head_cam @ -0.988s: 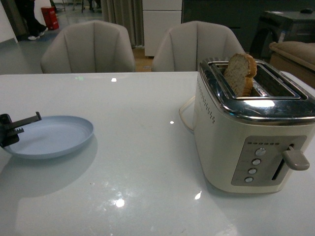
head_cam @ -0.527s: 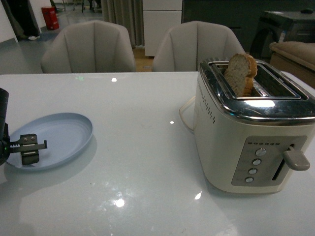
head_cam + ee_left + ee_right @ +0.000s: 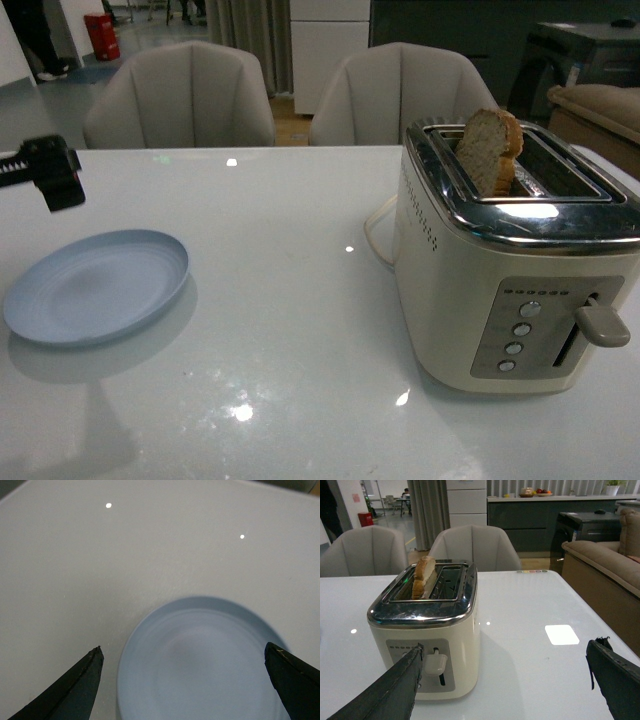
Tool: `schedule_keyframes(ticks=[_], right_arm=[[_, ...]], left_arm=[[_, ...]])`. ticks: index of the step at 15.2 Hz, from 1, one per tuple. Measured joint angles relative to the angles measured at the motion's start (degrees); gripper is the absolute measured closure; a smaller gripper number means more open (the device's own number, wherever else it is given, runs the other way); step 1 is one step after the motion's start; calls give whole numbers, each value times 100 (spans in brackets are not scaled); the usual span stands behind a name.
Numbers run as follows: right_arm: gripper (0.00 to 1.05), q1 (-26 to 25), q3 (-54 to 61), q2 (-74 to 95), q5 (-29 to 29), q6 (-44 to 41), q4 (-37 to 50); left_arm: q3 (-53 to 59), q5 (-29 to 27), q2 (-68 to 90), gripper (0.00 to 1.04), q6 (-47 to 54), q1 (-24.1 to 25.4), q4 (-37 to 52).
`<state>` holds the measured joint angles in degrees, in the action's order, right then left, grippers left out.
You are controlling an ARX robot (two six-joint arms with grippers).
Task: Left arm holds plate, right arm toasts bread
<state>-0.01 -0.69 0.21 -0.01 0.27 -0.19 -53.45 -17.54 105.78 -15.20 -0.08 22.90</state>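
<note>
Spreading across all views, the glossy white worktop (image 3: 290, 300) carries a cream toaster with a chrome top (image 3: 515, 270), two grey chairs behind. A round pale-blue plate (image 3: 95, 285) lies flat, well apart from it. A brown-crusted bread slice (image 3: 488, 150) stands in one slot. The black left gripper (image 3: 182, 677) hovers above the plate, fingers spread; the right gripper (image 3: 512, 677) faces the toaster, fingers (image 3: 395, 690) spread, both cut off at the frame edges.

Plate (image 3: 95, 285): on my table (image 3: 290, 330), near its left edge, lying flat.
Toaster (image 3: 515, 270): on the table near its right edge, well apart from the plate.
Bread (image 3: 488, 150): upright in the toaster's left slot, top sticking out.
Chairs (image 3: 180, 98): two behind the table's far edge.
</note>
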Motion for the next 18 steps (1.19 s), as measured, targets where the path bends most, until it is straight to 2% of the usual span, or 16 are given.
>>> schedule_keyframes(ticks=[4,9,10,11,12,14,18], right_arm=[[6,0,0,0,0,0,0],[6,0,0,0,0,0,0],[6,0,0,0,0,0,0],[6,0,0,0,0,0,0],[6,0,0,0,0,0,-2],[6,0,0,0,0,0,0],[6,0,0,0,0,0,0]], left_arm=[[210,92,-1016,7,24,-138,17],[203,319,-2085,7,247,-518,-407],[354,627,-2262,12,514,-568,297],[748,1023,-2570,23,868,-584,977],[1099,1163,-2830,30,1040,-586,1279],[1858,1235,-3327,48,1292,-509,1707],[2986,1342,-3814,83,1416,-369,1978]])
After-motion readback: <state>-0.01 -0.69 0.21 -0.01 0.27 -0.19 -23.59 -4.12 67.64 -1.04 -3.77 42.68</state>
